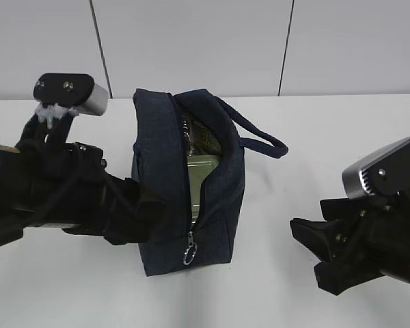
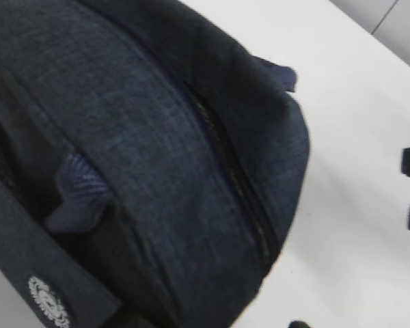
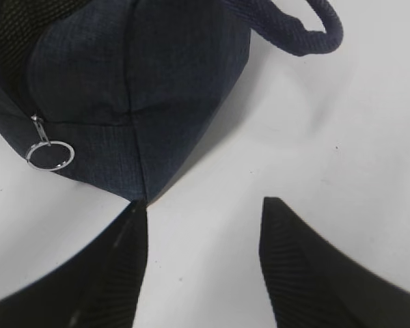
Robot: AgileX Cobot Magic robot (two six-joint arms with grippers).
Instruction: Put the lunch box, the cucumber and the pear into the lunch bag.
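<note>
Right gripper (image 1: 313, 249), jaws spread and empty, should reach leftward for the lunch bag (image 1: 157, 171)'s ring pull (image 1: 190, 255) while the left gripper, hidden, steadies its far side.

The left gripper (image 1: 133, 219), at the frame's left, has hidden fingertips; the right gripper (image 3: 203, 225), lower right, stands parted, empty.

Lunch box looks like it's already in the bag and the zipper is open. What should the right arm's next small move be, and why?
Probably bring the right gripper forward to the ring pull. The lunch bag gapes open with the lunch box inside, the right jaws stand open and empty just short of the bag's corner, and the left gripper is pressed against the bag's other side. No cucumber or pear shows on the table, though neither can be confirmed inside.
</note>
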